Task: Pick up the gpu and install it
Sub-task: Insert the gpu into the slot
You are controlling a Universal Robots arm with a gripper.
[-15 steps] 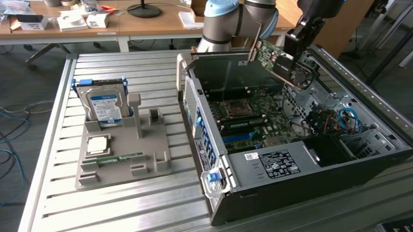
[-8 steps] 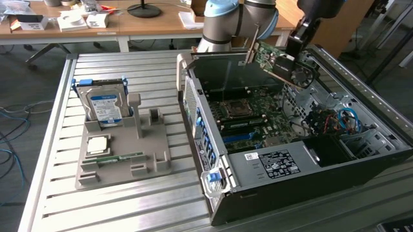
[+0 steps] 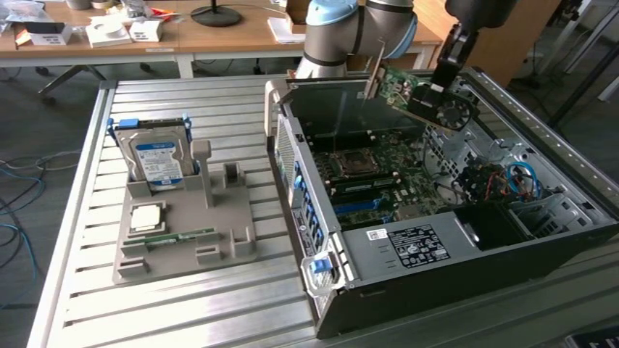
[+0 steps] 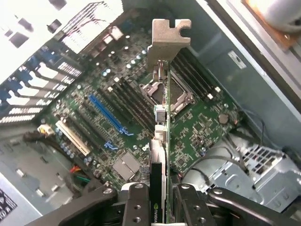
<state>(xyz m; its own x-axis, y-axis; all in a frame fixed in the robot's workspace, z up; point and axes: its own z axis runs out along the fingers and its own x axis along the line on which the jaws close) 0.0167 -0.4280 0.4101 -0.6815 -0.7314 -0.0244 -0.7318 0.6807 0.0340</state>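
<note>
Hanging over the far end of the open dark metal computer case point(image 3: 406, 290), the thin green circuit-card gpu point(image 3: 418, 100) with grey metal bracket point(image 4: 167, 40) is clamped in the black gripper point(image 4: 162, 202), lifted but not yet seated on the green motherboard point(image 3: 379, 185).

Exterior high overview; wrist close above motherboard point(image 4: 202, 127).

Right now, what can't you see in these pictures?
- Wrist view: gpu is edge-on, so its faces are hidden; it covers the motherboard strip behind it.
- Wrist view: tool is cut off by the frame edge.
- Exterior view: hard drive label text is too small to read.
</note>
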